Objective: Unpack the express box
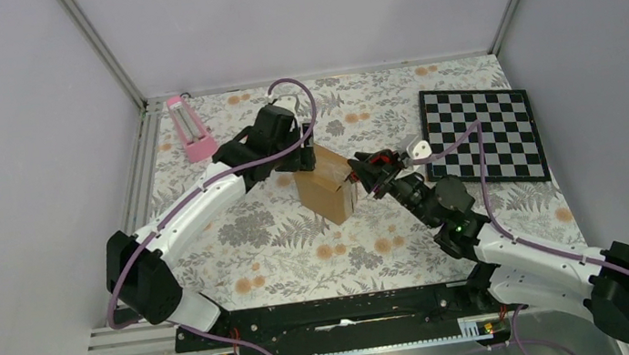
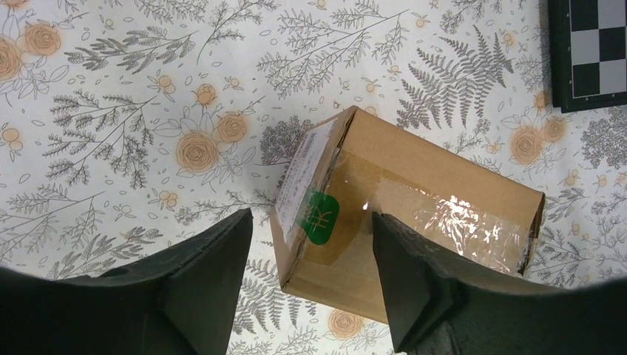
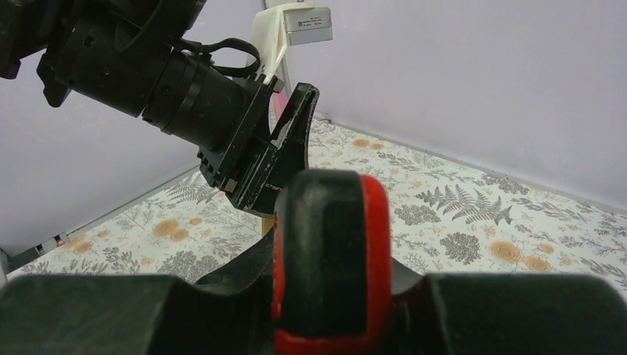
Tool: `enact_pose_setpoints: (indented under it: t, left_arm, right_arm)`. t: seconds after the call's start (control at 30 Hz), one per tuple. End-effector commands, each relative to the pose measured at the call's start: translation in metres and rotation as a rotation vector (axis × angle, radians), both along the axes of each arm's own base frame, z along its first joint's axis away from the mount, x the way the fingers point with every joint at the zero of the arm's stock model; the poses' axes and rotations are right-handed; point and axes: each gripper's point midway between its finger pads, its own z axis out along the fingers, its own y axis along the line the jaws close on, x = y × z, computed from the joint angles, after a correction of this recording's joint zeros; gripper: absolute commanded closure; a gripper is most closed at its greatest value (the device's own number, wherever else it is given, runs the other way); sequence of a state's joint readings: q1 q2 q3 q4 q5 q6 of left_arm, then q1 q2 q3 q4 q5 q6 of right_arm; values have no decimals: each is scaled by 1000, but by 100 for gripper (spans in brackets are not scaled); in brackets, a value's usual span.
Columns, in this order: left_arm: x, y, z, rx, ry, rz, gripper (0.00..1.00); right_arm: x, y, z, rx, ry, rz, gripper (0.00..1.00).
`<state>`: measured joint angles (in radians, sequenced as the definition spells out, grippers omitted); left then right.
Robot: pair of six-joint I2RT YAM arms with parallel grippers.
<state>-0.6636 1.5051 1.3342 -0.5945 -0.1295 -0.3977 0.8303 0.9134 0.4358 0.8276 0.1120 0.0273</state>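
Sitting near the middle of the tabletop [image 1: 285, 264], the box [image 1: 327, 185] is still sealed, with clear tape [image 2: 444, 214] covering its top seam. The left pincer [image 2: 309, 222] hovers released above its label [image 2: 303, 177] end. The right pincer [image 1: 370, 173], clenched on a red-and-black tool [image 3: 329, 251], sits just beside the box's right side. Unpacking looks barely begun; cutting, opening and emptying remain.

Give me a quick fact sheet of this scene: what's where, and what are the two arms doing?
Box: brown express box, taped, mid-table
Left gripper: open, above the box
Right gripper: shut on a black-and-red tool, beside the box
Chessboard: far right
Pink object: far left corner
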Motion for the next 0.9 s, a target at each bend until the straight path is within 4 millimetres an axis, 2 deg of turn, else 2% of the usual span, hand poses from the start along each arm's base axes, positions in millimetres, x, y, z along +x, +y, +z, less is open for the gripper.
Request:
enact_pose_setpoints:
  t: [0.0,0.23,0.6,0.87]
  left_arm:
    - [1,8,-14,56,1,6,34]
    - [-2,11,-19,64,12,4,35]
    - [-4,11,-21,60,18,-3,35]
    - [-3,10,-19,60,16,-10,36]
  right_arm:
    - [0,-4,30,92,-102,-22,100]
    - [6,-2,21,59,-120,-40,100]
    - [11,-2,22,41,-152,-67,100]
    - [14,0,11,16,-142,-71,100]
